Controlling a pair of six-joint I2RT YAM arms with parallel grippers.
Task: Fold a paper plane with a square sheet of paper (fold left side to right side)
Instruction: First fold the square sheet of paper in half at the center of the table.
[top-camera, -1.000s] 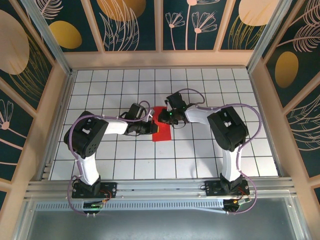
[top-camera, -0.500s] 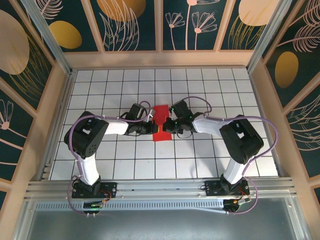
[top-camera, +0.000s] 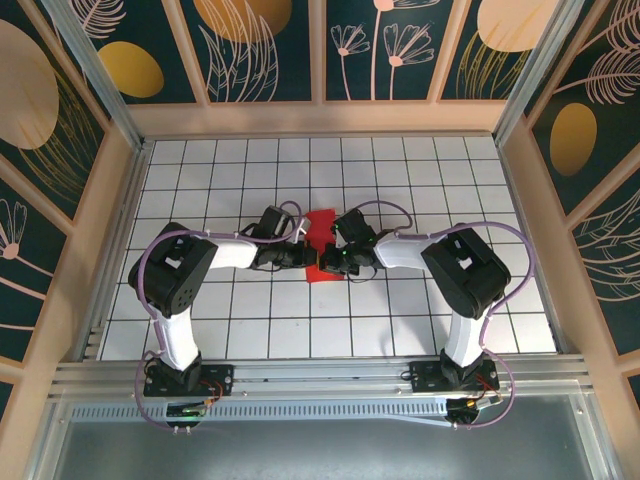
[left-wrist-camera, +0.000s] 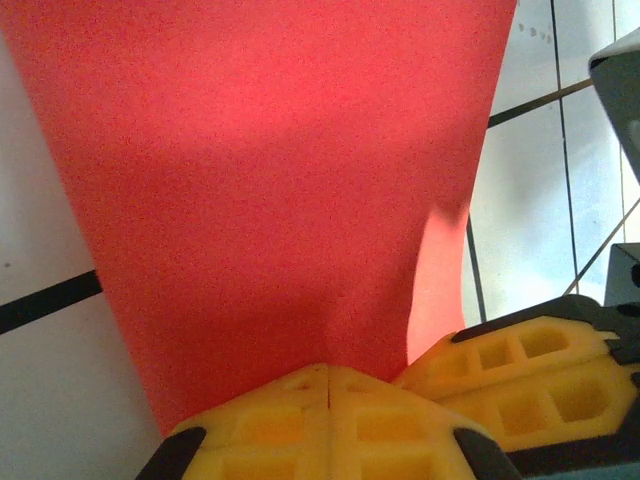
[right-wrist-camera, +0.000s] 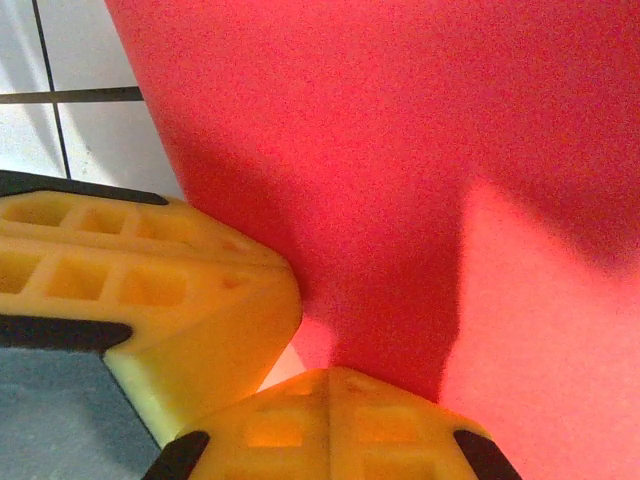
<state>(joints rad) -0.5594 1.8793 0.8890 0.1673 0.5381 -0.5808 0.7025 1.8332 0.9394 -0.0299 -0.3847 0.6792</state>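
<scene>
The square sheet of paper (top-camera: 322, 228) is a narrow red shape lying mid-table between my two grippers. My left gripper (top-camera: 300, 253) reaches in from the left, shut, its yellow fingertips set on the paper's near part. In the left wrist view the left gripper (left-wrist-camera: 328, 372) shows its jaws pressed together against the flat red paper (left-wrist-camera: 280, 180). My right gripper (top-camera: 337, 258) comes in from the right, also shut. In the right wrist view the right gripper (right-wrist-camera: 332, 375) touches the paper (right-wrist-camera: 400, 150), right beside the left gripper's fingers (right-wrist-camera: 150, 280). Neither pinches the sheet.
The white gridded table (top-camera: 400, 300) is walled by a wooden frame (top-camera: 320, 118) at the back and both sides. The right gripper's fingers (left-wrist-camera: 540, 370) crowd the left wrist view's lower right. Bare tiles (left-wrist-camera: 50, 380) lie to either side of the paper.
The right gripper drew off to the right of the paper, then came back in lower beside the left gripper. The left gripper barely moved. More of the paper's near part is covered now.
</scene>
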